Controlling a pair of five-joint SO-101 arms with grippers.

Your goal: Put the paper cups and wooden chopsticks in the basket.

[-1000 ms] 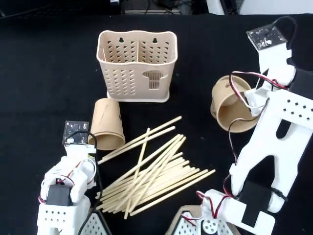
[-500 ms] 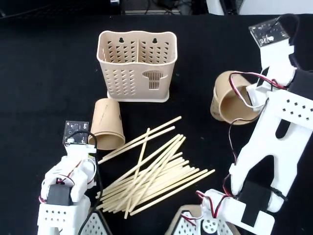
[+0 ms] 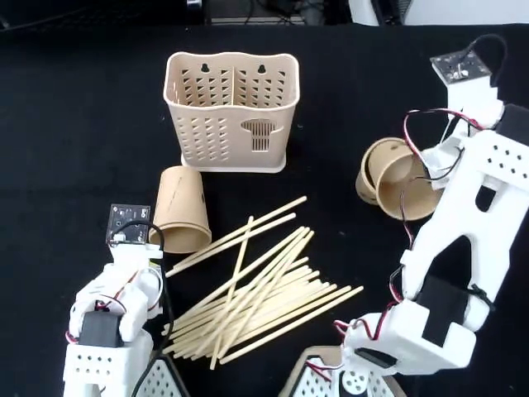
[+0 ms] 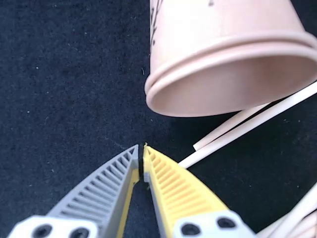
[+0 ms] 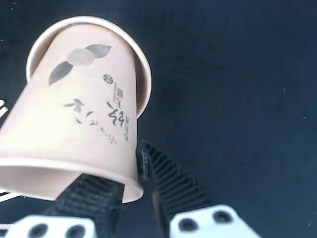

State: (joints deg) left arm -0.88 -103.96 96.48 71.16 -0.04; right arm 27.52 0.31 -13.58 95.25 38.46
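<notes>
The right end effector (image 5: 126, 168) pinches the wall of a paper cup (image 5: 84, 114) at its rim. The left end effector (image 4: 140, 151), pressed together, sits near a second paper cup (image 4: 223, 64) lying beside wooden chopsticks (image 4: 247, 124).

A paper cup (image 4: 223, 49) is seen lying on its side on the black table (image 4: 59, 74), its open end turned toward the left gripper (image 4: 141, 151). The grey and yellow fingers (image 4: 171, 186) are pressed together, with nothing held between them. Just beside the cup's rim, wooden chopsticks (image 4: 257, 116) are laid.
</notes>
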